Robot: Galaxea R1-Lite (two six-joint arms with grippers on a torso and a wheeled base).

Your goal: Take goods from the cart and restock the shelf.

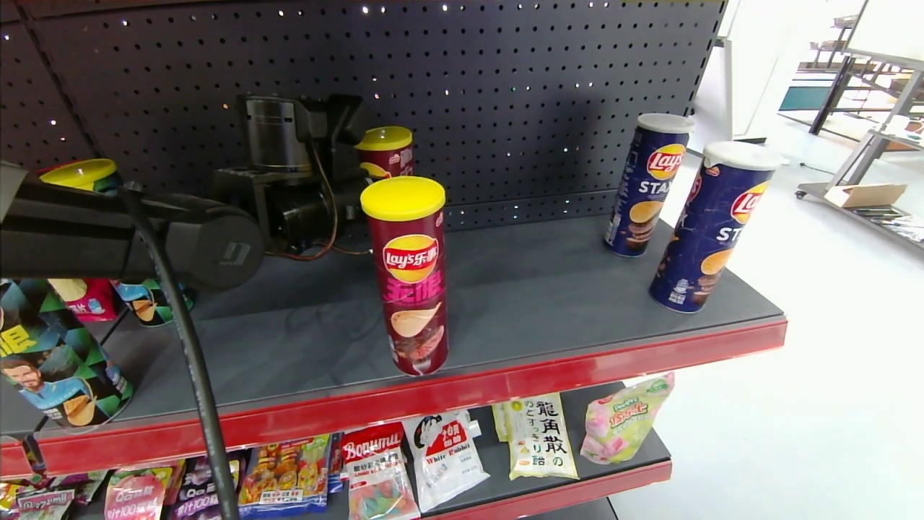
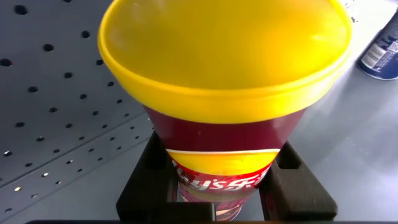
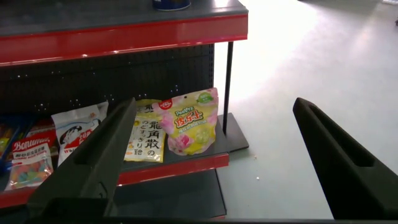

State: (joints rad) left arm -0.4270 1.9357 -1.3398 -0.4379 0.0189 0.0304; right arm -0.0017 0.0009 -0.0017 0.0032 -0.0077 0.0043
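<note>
A dark grey shelf [image 1: 541, 289] with a red front lip [image 1: 577, 368] is seen from above, backed by a black pegboard [image 1: 505, 87]. The left gripper [image 2: 221, 183] is held at the back of the shelf, close to the pegboard, with its black fingers [image 2: 149, 180] closed on a red chip can with a yellow lid [image 1: 388, 153]. Whether this can rests on the deck cannot be told. A second red can [image 1: 411, 289] stands upright near the front lip, in front of the held one. Bare deck lies between it and two blue cans [image 1: 647, 188] [image 1: 704, 231] at the right end, the nearer one close to the shelf's right corner. A patterned can [image 1: 58, 361] stands at the front left.

The right gripper [image 3: 214, 102] is held low with its fingers spread wide and nothing between them, facing the lower shelf [image 3: 174, 168]. Snack bags [image 1: 538, 437] lie there in a row, a pink and green bag [image 3: 191, 121] being last at the right end.

Pale open floor [image 1: 830, 361] stretches to the right of the shelf. Metal frames [image 1: 866, 108] and a cardboard box [image 1: 866, 195] are seen farther off.
</note>
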